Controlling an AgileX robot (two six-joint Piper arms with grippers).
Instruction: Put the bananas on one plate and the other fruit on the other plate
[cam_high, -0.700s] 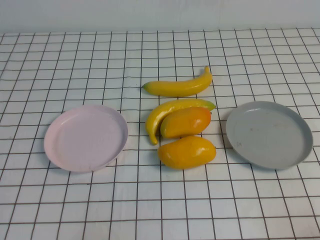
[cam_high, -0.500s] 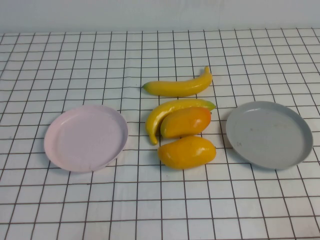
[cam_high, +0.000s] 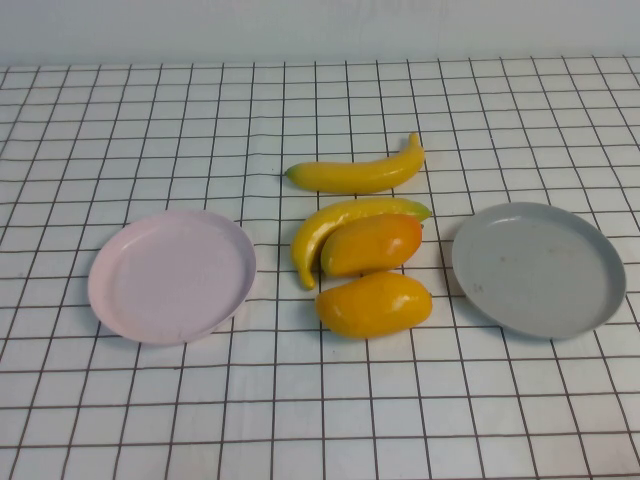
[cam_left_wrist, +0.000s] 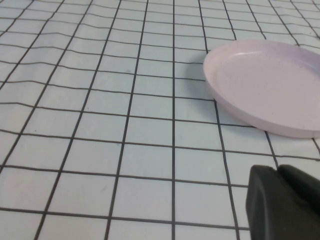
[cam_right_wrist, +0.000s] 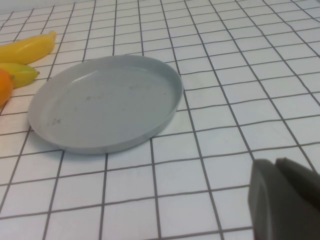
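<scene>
While both plates sit bare, no step begun: bananas (cam_high: 355, 175), mangoes (cam_high: 372, 303) mid-table btwn pink plate (cam_high: 172, 275) & grey plate (cam_high: 538, 268). Left gripper (cam_left_wrist: 285, 202) parked nr pink, right gripper (cam_right_wrist: 285, 200) nr grey; both shut, empty. Next: reach for far banana, clear of others.

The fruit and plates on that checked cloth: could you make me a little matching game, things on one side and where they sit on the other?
Neither the left gripper nor the right gripper appears in the high view.

Things:
1. pink plate
2. grey plate
3. far banana
4. near mango

Places:
A. robot's right
B. nearest the robot, among the fruit
C. robot's left
D. farthest from the robot

Pairs: 1-C, 2-A, 3-D, 4-B
</scene>
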